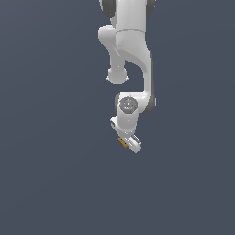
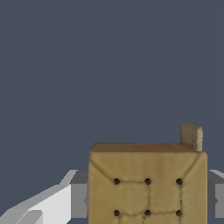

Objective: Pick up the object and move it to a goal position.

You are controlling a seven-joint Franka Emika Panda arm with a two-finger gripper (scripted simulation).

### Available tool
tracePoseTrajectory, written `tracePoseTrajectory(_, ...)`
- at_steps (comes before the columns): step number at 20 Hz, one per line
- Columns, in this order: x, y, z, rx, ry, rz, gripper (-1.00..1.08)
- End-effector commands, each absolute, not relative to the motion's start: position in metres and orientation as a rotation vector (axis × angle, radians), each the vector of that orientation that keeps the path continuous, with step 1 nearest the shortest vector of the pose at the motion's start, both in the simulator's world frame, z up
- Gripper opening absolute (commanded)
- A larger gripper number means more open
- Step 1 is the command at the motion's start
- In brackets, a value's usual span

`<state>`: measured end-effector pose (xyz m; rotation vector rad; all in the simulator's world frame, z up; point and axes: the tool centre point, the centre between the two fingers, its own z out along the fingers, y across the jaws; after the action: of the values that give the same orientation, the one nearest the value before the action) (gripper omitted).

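Note:
The object [image 2: 147, 183] is a tan-brown square block with dark dots on its face. In the wrist view it fills the space between my two grey fingers [image 2: 78, 199], which press on its sides. In the exterior view it shows only as a tiny tan speck [image 1: 122, 142] at the tip of the white arm. My gripper [image 1: 125, 142] is shut on it and hangs over the plain dark grey ground.
The white arm [image 1: 131, 55] reaches in from the top of the exterior view. Plain dark grey ground [image 1: 55, 174] surrounds the gripper on every side. No goal marker shows.

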<state>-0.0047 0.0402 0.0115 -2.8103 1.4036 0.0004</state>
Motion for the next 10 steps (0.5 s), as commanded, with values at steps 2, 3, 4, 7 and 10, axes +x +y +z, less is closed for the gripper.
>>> tracePoseTrajectory(2,-0.0046,0.0399,0.0107,-2.810,1.404,0.000,-1.00)
tracePoseTrajectory(3,-0.0046,0.0399,0.0107,-2.810,1.404,0.000,-1.00)
tracePoseTrajectory(4,-0.0046,0.0399,0.0107,-2.810,1.404,0.000,-1.00)
tracePoseTrajectory(7,-0.0046,0.0399,0.0107,-2.810,1.404,0.000,-1.00)
tracePoseTrajectory(10,-0.0042,0.0407,0.0118,-2.810,1.403,-0.001,-1.00)
